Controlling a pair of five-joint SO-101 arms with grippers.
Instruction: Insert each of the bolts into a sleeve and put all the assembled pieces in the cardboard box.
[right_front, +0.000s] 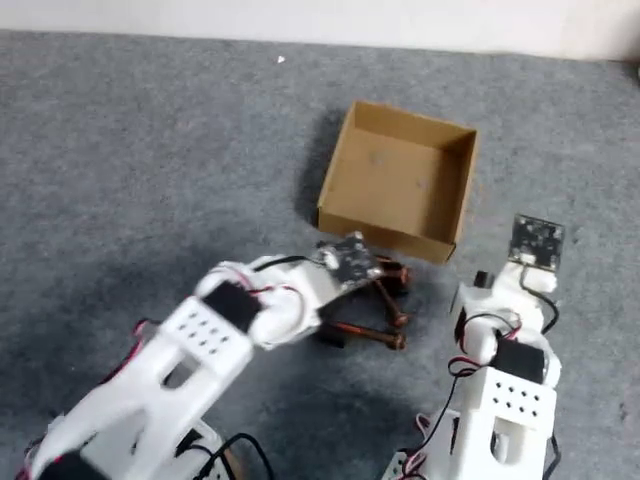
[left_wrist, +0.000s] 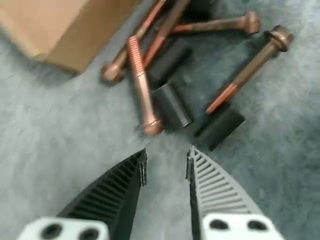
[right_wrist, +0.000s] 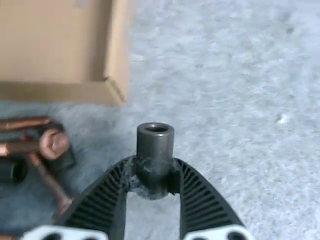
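1. The left gripper (left_wrist: 166, 157) is spread apart with nothing in it, just by the bolts (left_wrist: 141, 85) beside the cardboard box (right_front: 385, 225).
2. Bolts look hard and smooth; grab one mid-stem.
3. The right gripper (right_wrist: 154, 170) pinches a sleeve (right_wrist: 155, 142), standing up.

It seems a robotics lab or hobby workshop: a grey felt cover (right_front: 120, 150) lies over the tabletop, a pale wall (right_front: 300, 15) borders its far edge, and white arms (right_front: 200, 340) carry bare wires (right_front: 462, 362).
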